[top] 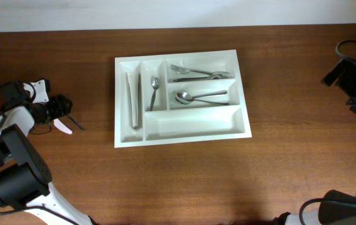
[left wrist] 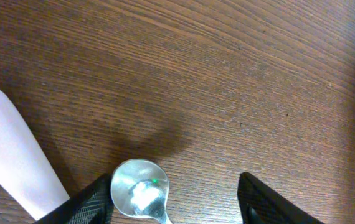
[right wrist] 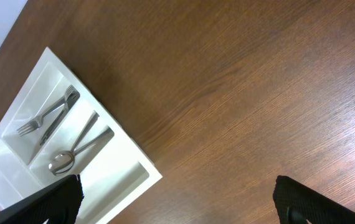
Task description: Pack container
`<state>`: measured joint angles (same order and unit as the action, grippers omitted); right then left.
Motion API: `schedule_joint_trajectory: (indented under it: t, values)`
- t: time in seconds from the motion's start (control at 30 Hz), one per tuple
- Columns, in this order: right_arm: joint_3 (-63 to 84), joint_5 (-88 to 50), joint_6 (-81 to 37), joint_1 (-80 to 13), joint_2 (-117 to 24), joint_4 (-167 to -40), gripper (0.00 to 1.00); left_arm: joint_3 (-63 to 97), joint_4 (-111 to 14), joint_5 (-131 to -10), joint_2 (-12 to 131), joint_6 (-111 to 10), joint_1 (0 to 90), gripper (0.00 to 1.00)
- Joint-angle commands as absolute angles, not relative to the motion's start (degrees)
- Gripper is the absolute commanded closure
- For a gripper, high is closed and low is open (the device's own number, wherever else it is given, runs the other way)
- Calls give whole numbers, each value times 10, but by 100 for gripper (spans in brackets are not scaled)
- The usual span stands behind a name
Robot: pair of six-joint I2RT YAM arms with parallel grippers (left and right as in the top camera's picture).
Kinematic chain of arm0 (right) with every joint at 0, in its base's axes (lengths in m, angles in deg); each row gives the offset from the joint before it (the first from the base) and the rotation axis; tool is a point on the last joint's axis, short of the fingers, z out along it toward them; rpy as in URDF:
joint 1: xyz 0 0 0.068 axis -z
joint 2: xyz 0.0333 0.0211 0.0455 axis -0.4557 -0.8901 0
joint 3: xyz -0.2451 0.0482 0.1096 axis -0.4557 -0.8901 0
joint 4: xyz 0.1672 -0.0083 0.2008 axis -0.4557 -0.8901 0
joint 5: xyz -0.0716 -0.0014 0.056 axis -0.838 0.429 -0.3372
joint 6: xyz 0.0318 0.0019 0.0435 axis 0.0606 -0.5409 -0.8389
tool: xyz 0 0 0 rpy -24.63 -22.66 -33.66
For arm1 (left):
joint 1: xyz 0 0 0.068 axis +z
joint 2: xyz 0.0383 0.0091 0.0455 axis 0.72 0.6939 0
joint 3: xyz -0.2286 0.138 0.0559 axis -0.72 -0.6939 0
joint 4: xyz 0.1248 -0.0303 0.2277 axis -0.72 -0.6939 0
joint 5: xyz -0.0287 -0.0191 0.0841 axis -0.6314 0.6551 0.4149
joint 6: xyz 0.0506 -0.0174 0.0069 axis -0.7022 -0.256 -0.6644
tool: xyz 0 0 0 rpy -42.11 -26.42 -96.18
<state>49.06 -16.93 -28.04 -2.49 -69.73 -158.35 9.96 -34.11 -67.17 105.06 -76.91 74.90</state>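
The container (top: pixel 190 124), a white cutlery tray, sits mid-table. It holds tongs (top: pixel 133 97), a small spoon (top: pixel 153 91), forks (top: pixel 193 72) and a large spoon (top: pixel 197 97); its long front compartment is empty. It also shows in the right wrist view (right wrist: pixel 124 167). My left gripper (top: pixel 65 114) is at the far left, low over the table and open. In the left wrist view, a metal spoon's bowl (left wrist: pixel 139 194) lies between its fingers (left wrist: pixel 174 202), close to the left finger. My right gripper (top: pixel 345 75) is at the far right, open and empty (right wrist: pixel 177 205).
A white plastic utensil (left wrist: pixel 12 158) lies on the table just left of the metal spoon, and shows in the overhead view (top: pixel 64 127). Bare brown wood surrounds the tray. Cables run near the right arm at the table's right edge.
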Motion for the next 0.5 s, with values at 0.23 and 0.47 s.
schedule_joint_trajectory:
  t: [0.23,0.47]
  values:
    - [490,-166,-283,-23,-699,-1586,1,96,-338,-693,1060,-781,753,42]
    - [490,-166,-283,-23,-699,-1586,1,96,-337,-698,1060,-788,753,48]
